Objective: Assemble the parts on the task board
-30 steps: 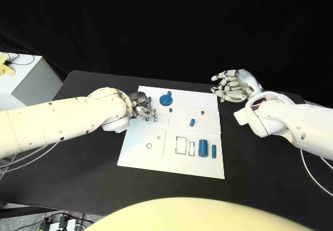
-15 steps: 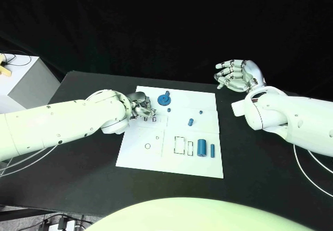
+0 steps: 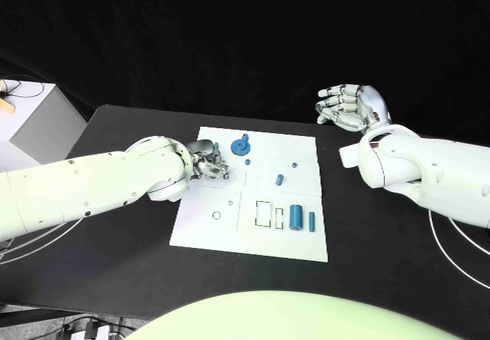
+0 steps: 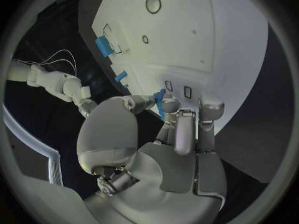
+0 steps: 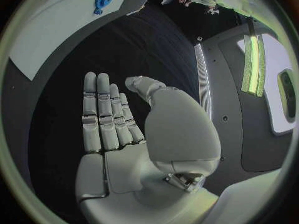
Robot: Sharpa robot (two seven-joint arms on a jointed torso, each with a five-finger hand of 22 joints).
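Note:
The white task board [image 3: 230,234] lies in the middle of the black table. My left hand [image 3: 209,165] hovers over the board's far left part and pinches a small blue part [image 4: 160,102] between thumb and finger, just above two small rectangular slots [image 4: 187,91]. A blue wheel-shaped part [image 3: 241,147] stands close beyond that hand. Small blue pegs [image 3: 279,180] lie mid-board. A blue cylinder [image 3: 296,216] and a thin blue bar [image 3: 314,222] lie near the board's right edge beside outlined recesses [image 3: 265,213]. My right hand [image 3: 347,106] is raised behind the board's far right corner, fingers straight, holding nothing [image 5: 124,134].
A white box [image 3: 25,117] stands off the table's left side. Bare black table [image 3: 112,262] runs along the front and both sides of the board.
My right hand has lifted and drawn back, farther from the board's far right corner. My left hand stays over the board's far left part with the blue part in its pinch.

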